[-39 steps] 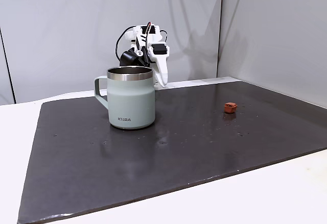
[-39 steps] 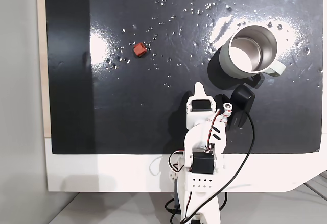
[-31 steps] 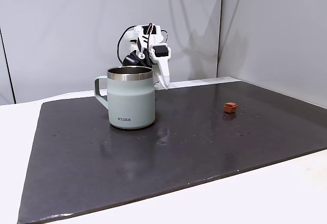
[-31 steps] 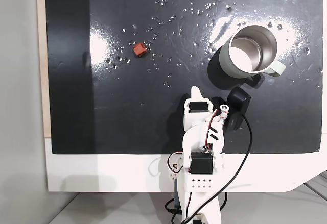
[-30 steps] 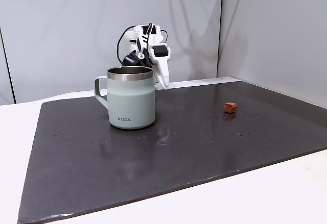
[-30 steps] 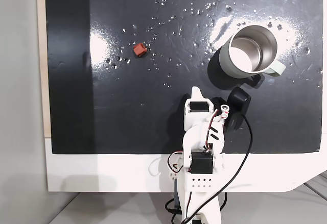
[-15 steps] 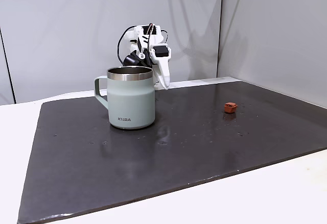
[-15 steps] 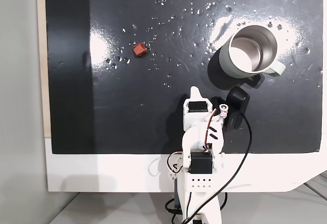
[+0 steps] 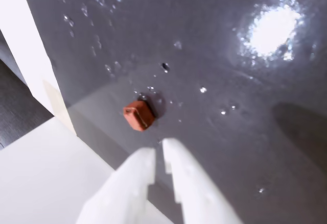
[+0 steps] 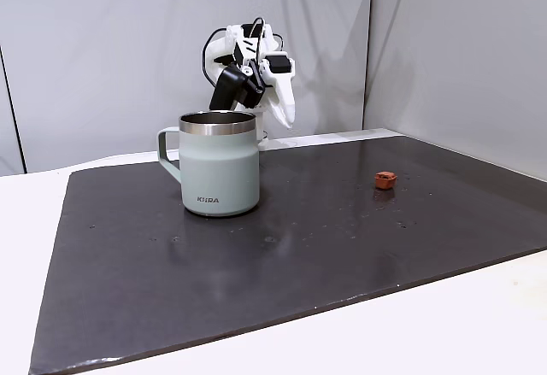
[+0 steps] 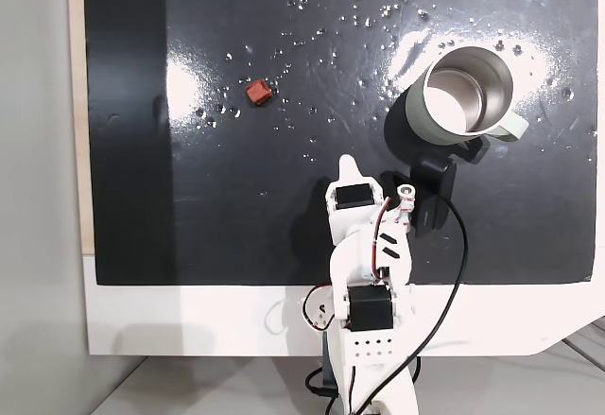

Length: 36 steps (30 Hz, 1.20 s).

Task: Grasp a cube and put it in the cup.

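Cube lies on the dark mat, rust-red, small, alone among water-like specks; in a fixed view it sits on the mat's right part, well apart from the cup; in another fixed view it is upper left of the arm. Cup, pale green mug with steel rim, stands upright on the mat, handle to its left, looks empty from above. Gripper in wrist view hangs above the mat just short of the cube, white fingers nearly together with a narrow gap, holding nothing. Gripper raised behind the cup's rim. White table under the mat.
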Available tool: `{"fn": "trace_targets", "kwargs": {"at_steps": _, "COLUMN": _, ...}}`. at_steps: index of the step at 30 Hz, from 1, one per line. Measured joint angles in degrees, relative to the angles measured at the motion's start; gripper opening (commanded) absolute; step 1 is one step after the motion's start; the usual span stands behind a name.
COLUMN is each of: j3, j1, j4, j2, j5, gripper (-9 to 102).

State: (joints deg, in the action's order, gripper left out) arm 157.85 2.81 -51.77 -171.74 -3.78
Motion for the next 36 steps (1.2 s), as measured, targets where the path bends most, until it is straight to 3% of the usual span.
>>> {"fn": "trace_targets", "kwargs": {"at_steps": 13, "j3": -33.75, "j1": 5.1, "j4": -2.72, "j2": 35.86, "j5": 5.36, "gripper": 0}}
{"fn": "trace_targets", "kwargs": {"at_steps": 36, "j3": -85.34, "j1": 15.56, "j4": -23.64, "j2": 84.99, "j5": 9.14, "gripper": 0}}
